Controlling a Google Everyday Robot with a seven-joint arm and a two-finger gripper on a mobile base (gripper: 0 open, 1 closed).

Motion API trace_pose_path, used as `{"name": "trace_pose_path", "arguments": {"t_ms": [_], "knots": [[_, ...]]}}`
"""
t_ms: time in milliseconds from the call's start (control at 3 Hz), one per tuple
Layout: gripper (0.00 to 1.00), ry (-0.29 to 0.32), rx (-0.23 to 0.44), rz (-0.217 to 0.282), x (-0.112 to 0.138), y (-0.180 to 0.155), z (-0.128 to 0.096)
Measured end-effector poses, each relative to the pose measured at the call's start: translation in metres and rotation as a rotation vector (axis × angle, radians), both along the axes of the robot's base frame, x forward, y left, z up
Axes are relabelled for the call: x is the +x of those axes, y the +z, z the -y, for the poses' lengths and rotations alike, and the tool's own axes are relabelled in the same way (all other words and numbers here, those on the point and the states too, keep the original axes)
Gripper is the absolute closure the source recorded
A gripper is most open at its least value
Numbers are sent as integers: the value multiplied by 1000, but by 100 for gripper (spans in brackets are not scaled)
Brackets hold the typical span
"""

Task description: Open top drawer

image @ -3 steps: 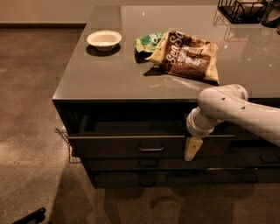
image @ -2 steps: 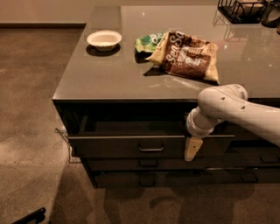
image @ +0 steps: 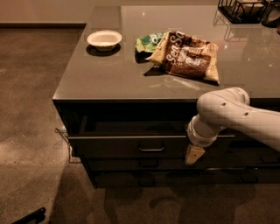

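Observation:
The top drawer (image: 118, 146) is a wide dark front under the grey countertop, with a small metal pull (image: 152, 149) at its centre. It stands pulled out a little from the cabinet, with a dark gap showing above and behind its front. My gripper (image: 193, 155) hangs down from the white arm (image: 227, 114), which comes in from the right. The gripper is in front of the right part of the drawer front, to the right of the pull and apart from it.
A slimmer drawer front with a pull (image: 148, 164) lies below. On the countertop (image: 100, 74) are a white bowl (image: 104, 39), a green bag (image: 148, 42) and a brown snack bag (image: 186, 56). A black wire basket (image: 245, 9) stands at the back right. Open floor (image: 30, 109) lies to the left.

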State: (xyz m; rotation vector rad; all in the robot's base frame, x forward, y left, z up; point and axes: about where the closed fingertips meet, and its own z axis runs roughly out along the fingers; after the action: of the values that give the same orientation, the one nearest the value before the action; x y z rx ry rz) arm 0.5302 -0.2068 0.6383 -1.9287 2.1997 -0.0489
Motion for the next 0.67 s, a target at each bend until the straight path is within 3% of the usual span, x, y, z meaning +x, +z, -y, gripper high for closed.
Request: {"name": "trace_pose_path", "arguments": {"t_ms": [667], "knots": [[73, -74, 23, -63, -44, -5, 8]]}}
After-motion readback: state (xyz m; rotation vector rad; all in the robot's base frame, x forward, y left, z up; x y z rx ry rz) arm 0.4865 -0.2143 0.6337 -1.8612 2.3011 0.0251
